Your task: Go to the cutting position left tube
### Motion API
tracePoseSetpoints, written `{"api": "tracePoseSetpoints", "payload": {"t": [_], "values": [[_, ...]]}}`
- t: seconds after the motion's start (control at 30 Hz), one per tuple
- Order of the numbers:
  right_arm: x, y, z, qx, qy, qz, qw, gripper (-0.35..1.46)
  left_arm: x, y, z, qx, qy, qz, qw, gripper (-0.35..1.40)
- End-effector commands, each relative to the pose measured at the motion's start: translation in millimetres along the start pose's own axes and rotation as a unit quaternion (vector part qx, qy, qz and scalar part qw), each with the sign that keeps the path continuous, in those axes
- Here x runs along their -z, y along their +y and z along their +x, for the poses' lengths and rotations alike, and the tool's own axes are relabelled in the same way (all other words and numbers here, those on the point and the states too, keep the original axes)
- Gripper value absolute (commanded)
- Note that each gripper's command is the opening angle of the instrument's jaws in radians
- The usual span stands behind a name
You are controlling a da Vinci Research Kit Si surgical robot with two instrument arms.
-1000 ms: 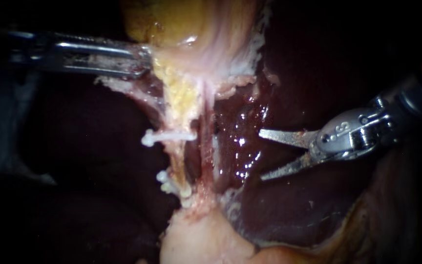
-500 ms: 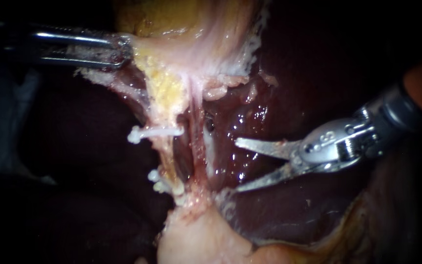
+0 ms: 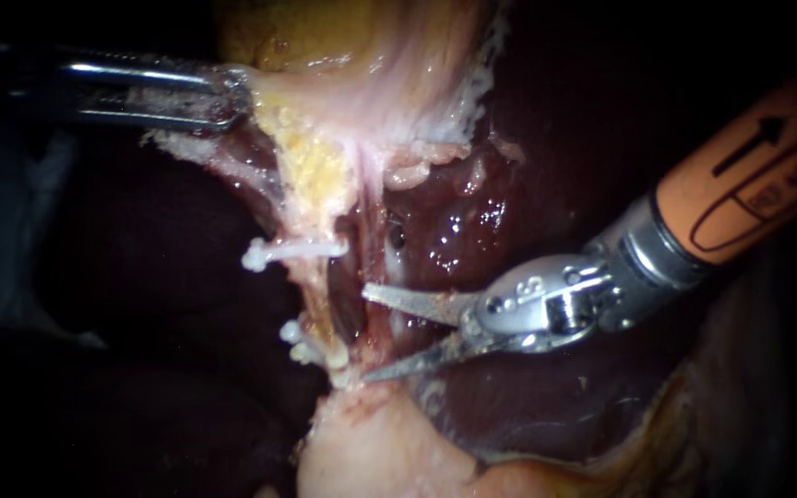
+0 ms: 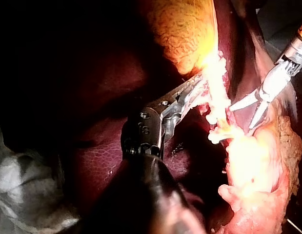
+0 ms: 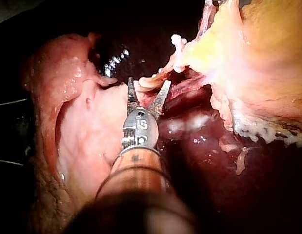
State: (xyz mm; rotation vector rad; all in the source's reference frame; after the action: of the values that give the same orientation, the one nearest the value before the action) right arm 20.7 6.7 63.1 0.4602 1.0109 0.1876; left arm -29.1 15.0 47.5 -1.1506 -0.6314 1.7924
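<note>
Across the endoscope view, the slim steel left tool clamps the edge of the yellow-pink gallbladder. The right tool, blades wide apart, has its tips just beside the pale left tube, between white clips. The left wrist view shows the same clamp. In the right wrist view, the parted blades bracket pink tissue.

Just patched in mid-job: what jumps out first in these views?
The orange-sleeved right instrument comes in from the endoscope view's right, its bladed tool open, tips close to the pale stretched tube in the centre. White clips jut from that tube's left side. At upper left, the left instrument grips the yellowish gallbladder.
</note>
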Motion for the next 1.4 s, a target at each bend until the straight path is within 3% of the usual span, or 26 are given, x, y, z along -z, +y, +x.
{"api": "tracePoseSetpoints", "payload": {"t": [0.03,0.4,0.53,0.7,0.87,1.4], "values": [[-0.1,0.4,-0.5,-0.002,-0.001,0.000,1.0000,1.45,0.0,0.0,0.0,0.000,0.000,0.000,1.0000,-0.35],[-2.5,3.3,-2.0,-0.022,0.001,0.021,0.9995,1.45,0.0,0.0,0.0,0.000,0.000,0.000,1.0000,-0.35],[-4.0,3.5,-1.7,-0.023,0.014,0.041,0.9988,1.45,0.0,0.0,0.0,0.000,0.000,0.000,1.0000,-0.35],[-5.6,3.5,-0.6,-0.040,0.047,0.074,0.9954,1.43,-0.1,0.0,0.0,0.000,0.000,0.000,1.0000,-0.35],[-6.8,3.4,0.5,-0.049,0.060,0.086,0.9933,1.41,-0.1,0.0,0.0,0.000,0.000,0.000,1.0000,-0.35],[-10.3,3.3,2.1,-0.057,0.072,0.086,0.9921,1.41,-0.4,0.0,0.0,0.000,0.000,0.001,1.0000,-0.35]]}}
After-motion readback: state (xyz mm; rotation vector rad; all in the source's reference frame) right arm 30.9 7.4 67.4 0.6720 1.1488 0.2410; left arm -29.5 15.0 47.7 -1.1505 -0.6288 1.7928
